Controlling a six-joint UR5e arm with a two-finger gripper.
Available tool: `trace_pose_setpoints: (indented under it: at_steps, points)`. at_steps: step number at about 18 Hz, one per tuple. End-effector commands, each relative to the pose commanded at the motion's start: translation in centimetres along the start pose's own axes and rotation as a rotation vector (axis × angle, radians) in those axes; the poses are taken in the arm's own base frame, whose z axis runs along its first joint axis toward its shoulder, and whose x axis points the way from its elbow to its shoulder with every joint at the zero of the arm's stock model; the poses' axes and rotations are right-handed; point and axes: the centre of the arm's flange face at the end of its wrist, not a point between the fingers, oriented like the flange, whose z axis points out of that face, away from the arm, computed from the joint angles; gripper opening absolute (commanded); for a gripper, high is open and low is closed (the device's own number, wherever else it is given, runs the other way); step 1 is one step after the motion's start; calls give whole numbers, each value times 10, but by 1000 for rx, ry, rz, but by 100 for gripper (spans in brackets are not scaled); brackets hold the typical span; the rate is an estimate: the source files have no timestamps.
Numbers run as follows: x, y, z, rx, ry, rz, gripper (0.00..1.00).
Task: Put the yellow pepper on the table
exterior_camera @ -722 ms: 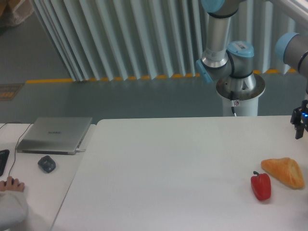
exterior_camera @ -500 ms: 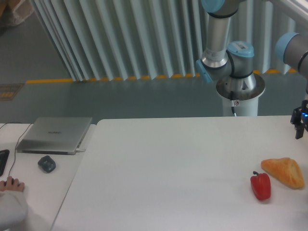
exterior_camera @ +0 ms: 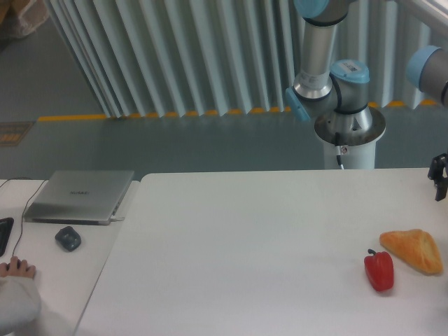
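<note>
Since the pincer (exterior_camera: 441, 183) has shifted right, now half cut off at the frame edge, its opening cannot be told. The yellow pepper is not in view; the counter (exterior_camera: 245, 245) holds only other items.

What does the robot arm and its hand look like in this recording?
The arm has silver-grey tube segments with light blue joint caps, rising from a round white pedestal base with a thin cable. The hand is dark, mostly cut off at the right edge.
</note>
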Motion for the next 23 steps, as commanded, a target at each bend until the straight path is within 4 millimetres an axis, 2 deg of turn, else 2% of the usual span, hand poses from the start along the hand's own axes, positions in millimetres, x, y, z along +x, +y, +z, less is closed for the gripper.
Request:
trace_pose_setpoints:
  at_steps: [2,4,5,6,9,10,13,16,20,23]
  points:
    - [-4,13,11,-73,22,107,100]
    - [-15,38,30,-182,77,267,100]
    - [-21,45,38,-201,90,304,100]
    - [-27,63,47,-203,97,323,100]
    - [-32,93,55,-211,117,393,100]
    - [-38,100,64,-242,118,423,100]
    - [-44,104,75,-298,132,443,100]
    - [-54,108,100,-345,143,475,100]
    - [-62,108,118,-363,135,470,100]
    - [-61,117,130,-370,124,452,100]
